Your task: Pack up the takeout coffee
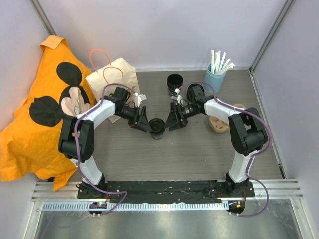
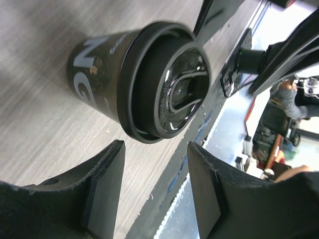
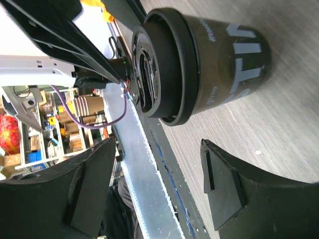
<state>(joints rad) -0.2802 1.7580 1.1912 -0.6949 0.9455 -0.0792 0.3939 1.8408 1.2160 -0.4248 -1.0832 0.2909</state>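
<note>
Left hand and right hand both released, grasping nothing. Cup upright on worktop between them, just ahead of each. Likely light, thin-walled, crushable; best pinched gently mid-wall, below the lid.

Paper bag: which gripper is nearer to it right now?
Left. The left gripper hangs just beside the paper bag, at its near corner, facing the lidded coffee cup. The right gripper is on the other side of that cup, farther from the bag.
</note>
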